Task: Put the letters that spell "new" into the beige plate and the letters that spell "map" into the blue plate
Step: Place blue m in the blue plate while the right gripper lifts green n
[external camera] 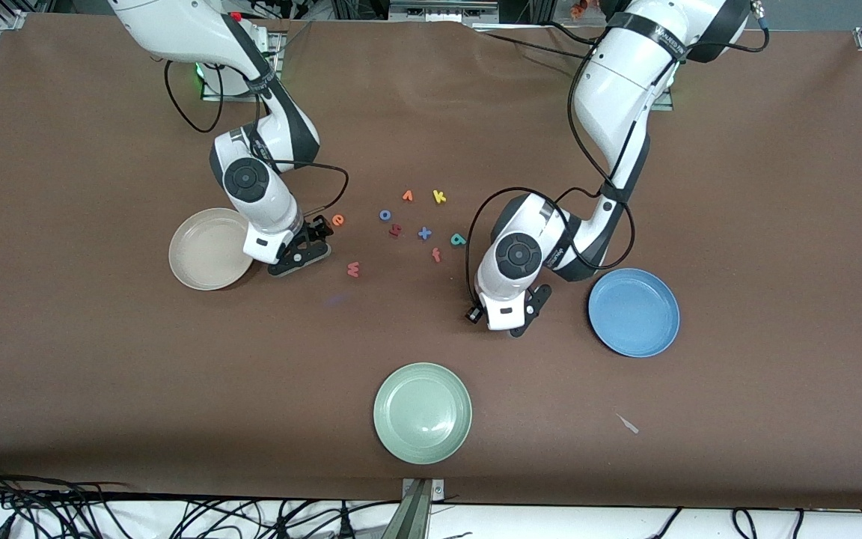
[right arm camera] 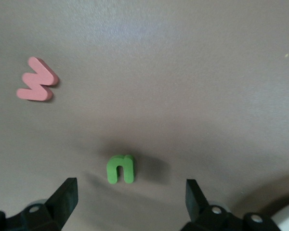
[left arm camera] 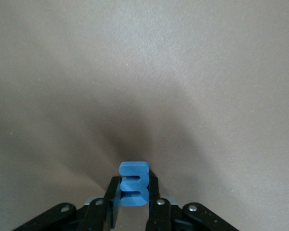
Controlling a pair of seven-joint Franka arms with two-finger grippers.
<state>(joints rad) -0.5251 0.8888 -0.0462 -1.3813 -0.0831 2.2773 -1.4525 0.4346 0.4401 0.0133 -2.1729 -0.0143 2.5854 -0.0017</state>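
From the front, a green plate (external camera: 423,412) is seen at 6 o'clock, letters e (external camera: 338,219) and w (external camera: 353,269) between arms. The m (left arm camera: 134,189) is clamped by the left gripper (left arm camera: 134,204). The n (right arm camera: 121,169) lies between the right gripper's (right arm camera: 130,195) spread fingers.

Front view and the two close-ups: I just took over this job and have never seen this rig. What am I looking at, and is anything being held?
The wide picture looks down at a brown table with two white robot arms, each ending in a two-finger gripper. The close-ups come from cameras on the wrists. The left gripper is shut on a blue m, beside the blue plate. The right gripper is open over a green n, beside the beige plate, with a salmon w lying nearby. Small foam letters lie scattered between the arms. A pale green plate sits nearest the front camera.
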